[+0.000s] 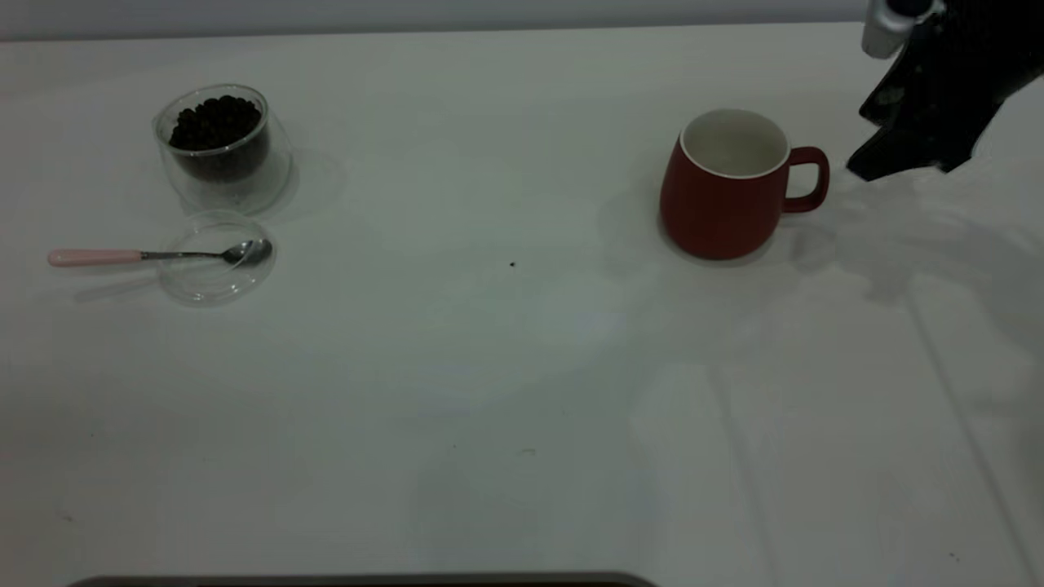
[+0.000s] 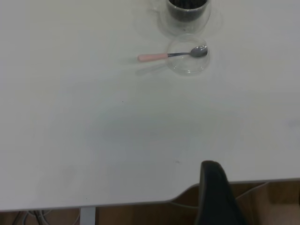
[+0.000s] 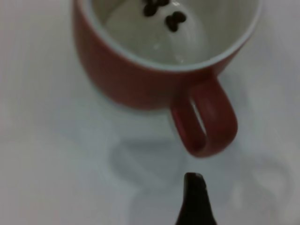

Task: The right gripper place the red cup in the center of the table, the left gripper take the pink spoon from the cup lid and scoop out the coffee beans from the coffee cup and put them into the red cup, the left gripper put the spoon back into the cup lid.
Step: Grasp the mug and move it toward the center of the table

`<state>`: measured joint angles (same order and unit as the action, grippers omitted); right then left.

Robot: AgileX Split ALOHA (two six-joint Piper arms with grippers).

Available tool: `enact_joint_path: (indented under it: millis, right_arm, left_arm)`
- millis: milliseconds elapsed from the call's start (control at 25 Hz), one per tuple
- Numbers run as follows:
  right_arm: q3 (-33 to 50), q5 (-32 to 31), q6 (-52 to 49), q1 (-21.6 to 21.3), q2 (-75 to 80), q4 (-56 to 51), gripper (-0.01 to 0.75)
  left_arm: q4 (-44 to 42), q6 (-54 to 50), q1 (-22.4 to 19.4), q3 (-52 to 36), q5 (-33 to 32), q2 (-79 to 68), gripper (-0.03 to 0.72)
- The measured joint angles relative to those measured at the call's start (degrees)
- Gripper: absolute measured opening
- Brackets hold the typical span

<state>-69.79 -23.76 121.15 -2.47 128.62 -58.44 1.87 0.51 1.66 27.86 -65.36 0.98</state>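
Bare table (image 1: 506, 367) between cup lid (image 1: 214, 273) and red cup (image 1: 718, 204)

I'm seeing a smooth matt red cup (image 1: 722, 200), white inside; clear glass coffee cup (image 1: 222, 151) and cup lid (image 1: 214, 262); pink spoon (image 1: 155, 255) with shiny metal bowl.

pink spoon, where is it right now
In the exterior view the pink spoon lies at the table's left side, bowl resting in the cup lid, just in front of the coffee cup.

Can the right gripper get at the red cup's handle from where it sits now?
Probably yes. The right gripper hangs just beyond the red cup, whose handle points toward it, with only bare table between them.
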Motion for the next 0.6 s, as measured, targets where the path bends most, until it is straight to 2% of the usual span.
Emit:
enact_joint_path:
  millis: [280, 600]
  right_arm:
    - [-3.1, -1.3, 0.0, 1.0, 5.4, -5.1, 0.587]
    - [-4.7, -1.4, 0.0, 6.7, 7.2, -8.1, 0.581]
  left_arm:
    - [0.0, 0.0, 0.0, 0.0, 0.0, 0.0, 0.475]
    - [0.0, 0.1, 0.0, 0.0, 0.0, 0.0, 0.475]
